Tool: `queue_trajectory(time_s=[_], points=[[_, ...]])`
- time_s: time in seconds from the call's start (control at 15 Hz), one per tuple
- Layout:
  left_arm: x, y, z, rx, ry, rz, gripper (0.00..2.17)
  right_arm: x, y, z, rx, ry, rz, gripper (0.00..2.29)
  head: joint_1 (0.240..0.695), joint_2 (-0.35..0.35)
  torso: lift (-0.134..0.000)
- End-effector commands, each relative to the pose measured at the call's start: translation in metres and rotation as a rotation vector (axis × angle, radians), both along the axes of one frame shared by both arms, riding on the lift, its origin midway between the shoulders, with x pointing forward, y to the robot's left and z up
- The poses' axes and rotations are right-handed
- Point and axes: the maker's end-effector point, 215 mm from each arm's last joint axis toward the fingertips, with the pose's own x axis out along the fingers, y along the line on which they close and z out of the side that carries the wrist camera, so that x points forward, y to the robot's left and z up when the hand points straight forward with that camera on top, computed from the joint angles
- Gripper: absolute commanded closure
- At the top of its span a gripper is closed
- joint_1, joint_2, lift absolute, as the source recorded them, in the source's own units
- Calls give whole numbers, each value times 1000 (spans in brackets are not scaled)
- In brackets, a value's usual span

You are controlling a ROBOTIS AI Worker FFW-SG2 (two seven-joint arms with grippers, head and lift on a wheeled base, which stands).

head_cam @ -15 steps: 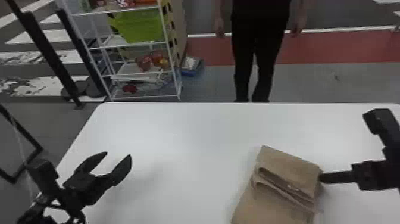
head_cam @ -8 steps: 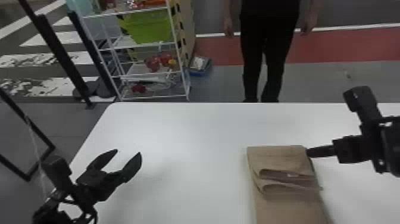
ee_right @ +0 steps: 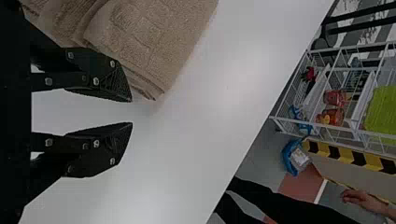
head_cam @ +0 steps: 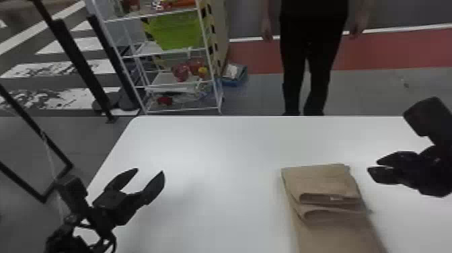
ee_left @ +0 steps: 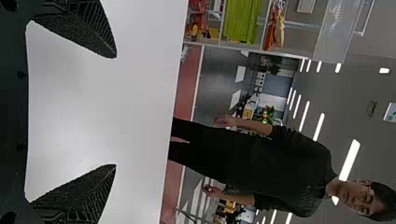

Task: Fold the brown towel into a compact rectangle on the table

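Two grippers, the left gripper (head_cam: 150, 170) and the right gripper (head_cam: 373, 166), carry two black fingers each, four altogether. One brown towel (head_cam: 317, 180) lies between the two pairs of jaws, nearer the right pair. One counter (head_cam: 218, 202) is below both. Beyond the jaws: one wire rack (head_cam: 207, 53), one green bin (head_cam: 175, 32).
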Motion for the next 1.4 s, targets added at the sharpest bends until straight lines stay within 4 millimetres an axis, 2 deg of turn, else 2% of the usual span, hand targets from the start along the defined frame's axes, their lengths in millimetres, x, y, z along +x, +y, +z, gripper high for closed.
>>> queue_trajectory(time_s=[0.0, 0.13, 0.47, 0.67, 0.8, 0.93, 1.13, 1.33], points=[[3, -5, -2, -10, 0, -7, 36, -17, 7, 15, -134, -118, 187, 56, 695, 201, -123], [1, -5, -3, -11, 2, -9, 36, -34, 21, 10, -240, -166, 340, 66, 695, 203, -123], [-2, -1, -4, -8, 4, -3, 36, -67, 57, -8, -312, -141, 522, 134, 695, 252, -123], [-3, -1, -4, -5, 1, -3, 36, -62, 69, -16, -352, -138, 570, 144, 695, 286, -123], [-3, -1, -3, -7, 1, -3, 36, -61, 76, -31, -376, -111, 597, 147, 695, 294, -123], [-4, 0, -4, -5, 1, -2, 36, -67, 87, -44, -387, -81, 636, 151, 695, 300, -123], [-4, 3, -4, -4, 1, 4, 36, -75, 100, -48, -374, -58, 667, 151, 695, 326, -123], [-4, 3, -5, -4, 3, 6, 36, -68, 101, -57, -385, -48, 663, 157, 695, 341, -123]])
